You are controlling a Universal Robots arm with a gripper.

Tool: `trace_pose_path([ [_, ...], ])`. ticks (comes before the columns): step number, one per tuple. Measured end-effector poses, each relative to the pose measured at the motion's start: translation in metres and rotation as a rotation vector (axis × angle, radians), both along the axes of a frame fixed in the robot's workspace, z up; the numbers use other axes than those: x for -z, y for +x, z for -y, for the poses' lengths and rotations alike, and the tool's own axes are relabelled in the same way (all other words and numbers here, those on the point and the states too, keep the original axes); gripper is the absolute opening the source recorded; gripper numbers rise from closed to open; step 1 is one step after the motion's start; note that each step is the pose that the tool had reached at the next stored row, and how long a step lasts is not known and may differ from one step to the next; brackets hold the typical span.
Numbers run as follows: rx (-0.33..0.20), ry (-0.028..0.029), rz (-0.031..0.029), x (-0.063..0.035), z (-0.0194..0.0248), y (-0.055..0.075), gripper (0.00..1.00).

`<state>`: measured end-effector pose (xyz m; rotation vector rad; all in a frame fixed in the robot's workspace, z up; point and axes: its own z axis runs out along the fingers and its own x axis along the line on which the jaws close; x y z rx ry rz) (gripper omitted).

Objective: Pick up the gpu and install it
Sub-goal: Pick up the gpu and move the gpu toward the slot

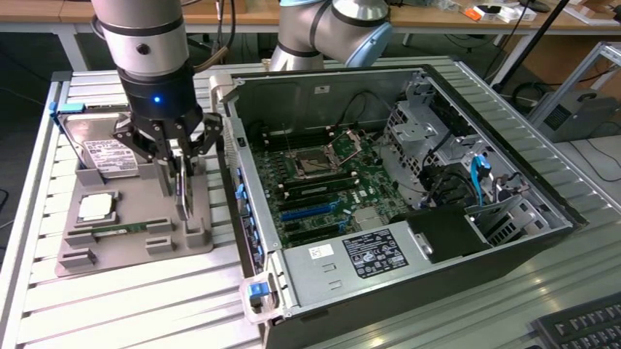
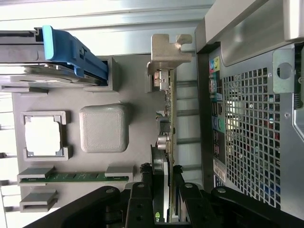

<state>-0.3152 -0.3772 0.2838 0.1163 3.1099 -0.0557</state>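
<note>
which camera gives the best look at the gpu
The wrist view: the gpu runs edge-on along its full length, with its silver bracket at the far end. In the exterior view it is a thin upright sliver in the gripper.

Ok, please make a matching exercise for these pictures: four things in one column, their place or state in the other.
1. graphics card
2. hard drive
3. memory stick
4. computer case

A. open on one side
B. lying in a narrow slot of the tray
C. on edge in the tool
D. carries a white label

Pairs: 1-C, 2-D, 3-B, 4-A
</note>
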Motion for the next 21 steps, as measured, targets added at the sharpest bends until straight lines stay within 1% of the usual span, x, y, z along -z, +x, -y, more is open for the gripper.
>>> trace_pose_path([
  [21,0.000,0.0001,0.0002,-0.0073,0.0000,0.0000,0.27],
])
